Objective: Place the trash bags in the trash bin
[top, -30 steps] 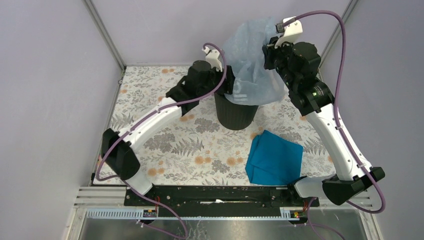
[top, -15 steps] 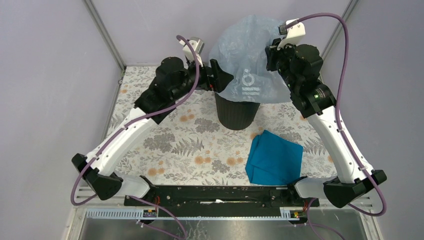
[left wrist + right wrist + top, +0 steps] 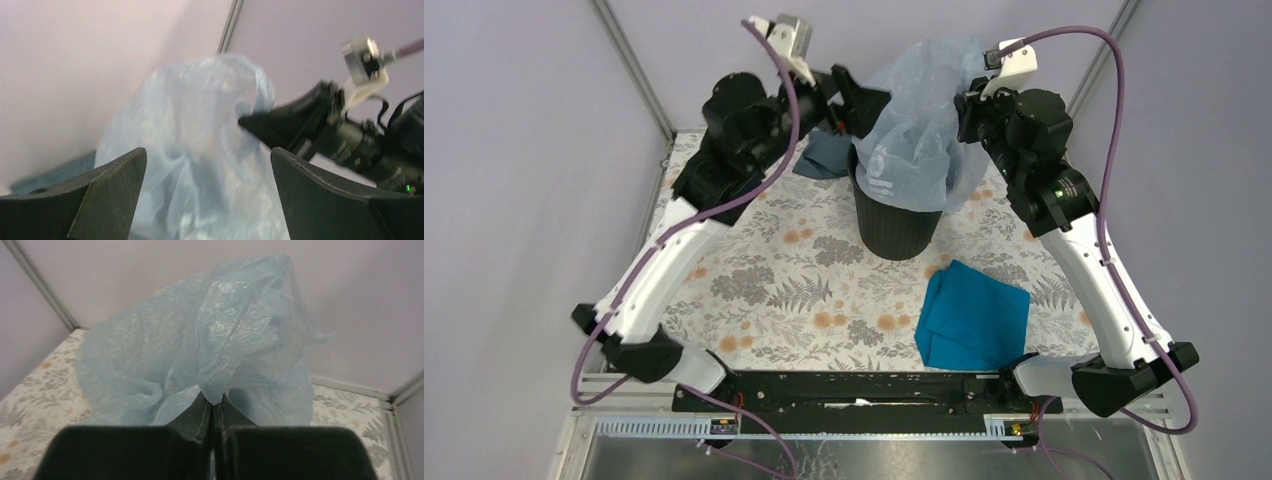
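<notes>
From above, the trash bin (image 3: 894, 228) stands toward the far edge of the tabletop (image 3: 754, 290), about midway along it. The trash bag (image 3: 919, 130) is bunched over its mouth, rising above the rim and spilling down the outside on the right, so most of it is not yet in. The right gripper (image 3: 969, 105) holds the film's upper right part. The left gripper (image 3: 866, 98) hangs at its upper left. A grey-blue cloth (image 3: 822, 157) lies at the far edge just left of the bin, under the left arm. A teal cloth (image 3: 972, 315) lies well apart, toward the near right corner.

In the left wrist view, the left fingers (image 3: 115, 185) stand wide apart with the bag between them, apparently untouched. The right gripper's tip pinches a fold opposite.

In the right wrist view, the fingers (image 3: 197, 422) are pressed together on a twisted neck of film, and the bag billows above.

The risk is that the film is wider than the mouth – released now, it would likely slide down the outside. Pushing sideways could tip the bin. A low reach by the left gripper could catch the grey-blue cloth instead.
</notes>
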`<action>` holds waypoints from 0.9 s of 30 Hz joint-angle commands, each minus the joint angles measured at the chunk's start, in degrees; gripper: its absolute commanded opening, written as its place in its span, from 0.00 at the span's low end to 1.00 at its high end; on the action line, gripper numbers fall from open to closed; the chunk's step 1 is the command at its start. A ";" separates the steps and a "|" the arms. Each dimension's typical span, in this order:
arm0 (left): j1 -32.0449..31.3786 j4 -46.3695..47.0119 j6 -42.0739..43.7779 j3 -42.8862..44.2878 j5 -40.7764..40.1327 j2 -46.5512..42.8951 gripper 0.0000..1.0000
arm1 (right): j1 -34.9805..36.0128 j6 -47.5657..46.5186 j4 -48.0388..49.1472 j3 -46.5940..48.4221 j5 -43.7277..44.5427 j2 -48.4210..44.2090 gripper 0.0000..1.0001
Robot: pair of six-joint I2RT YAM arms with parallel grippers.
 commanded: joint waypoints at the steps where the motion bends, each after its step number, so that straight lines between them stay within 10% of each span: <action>1: 0.00 3.31 0.30 9.01 1.04 11.09 0.98 | -0.21 4.66 1.39 2.73 -7.16 -1.78 0.00; 8: 0.54 -3.16 5.42 24.58 -1.12 30.30 0.94 | -0.21 11.38 2.28 4.07 -16.90 -1.11 0.00; 18: -0.36 9.11 -1.64 -9.34 2.77 15.96 0.62 | -0.20 12.15 1.47 4.89 -18.42 1.07 0.00; 27: -0.31 2.34 1.26 -7.12 4.34 8.51 0.78 | -0.24 7.66 0.59 -1.42 -19.26 -0.96 0.00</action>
